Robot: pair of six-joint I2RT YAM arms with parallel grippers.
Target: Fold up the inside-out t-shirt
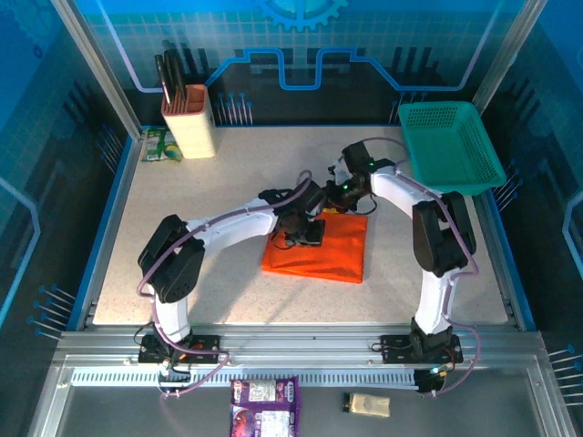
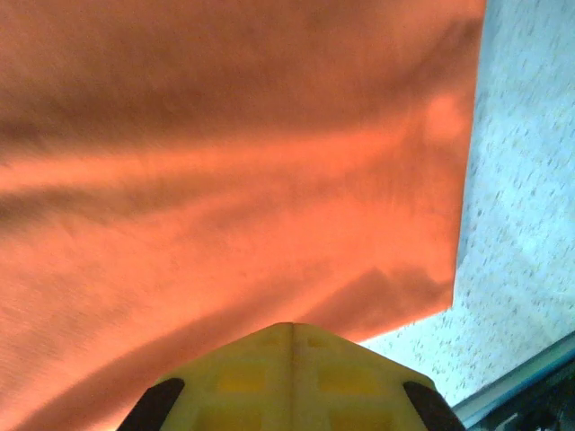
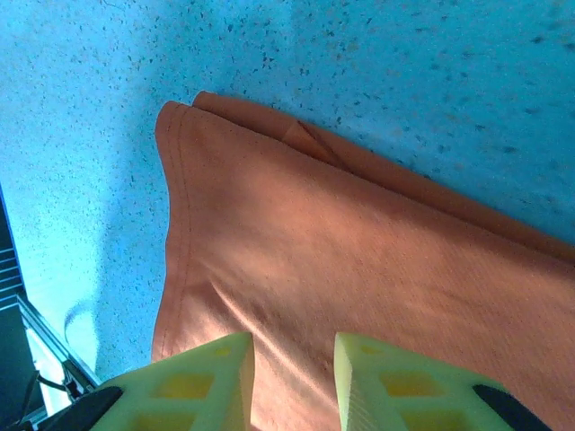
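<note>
The inside-out t-shirt (image 1: 321,257) lies folded into a compact orange rectangle in the middle of the table. My left gripper (image 1: 306,238) is low over the shirt's far left part, pointing down. In the left wrist view its yellow fingers (image 2: 292,329) meet tip to tip, shut, with nothing between them, just above the smooth orange cloth (image 2: 225,180). My right gripper (image 1: 333,204) is at the shirt's far edge. Its fingers (image 3: 294,347) stand a little apart over the cloth (image 3: 377,251), close to a hemmed corner, and a shallow crease runs through the gap.
A teal mesh basket (image 1: 451,146) sits at the table's back right corner. At the back left are a beige holder with dark utensils (image 1: 189,123) and a green packet (image 1: 157,144). Snack packets (image 1: 264,405) lie on the front ledge, below the arm bases.
</note>
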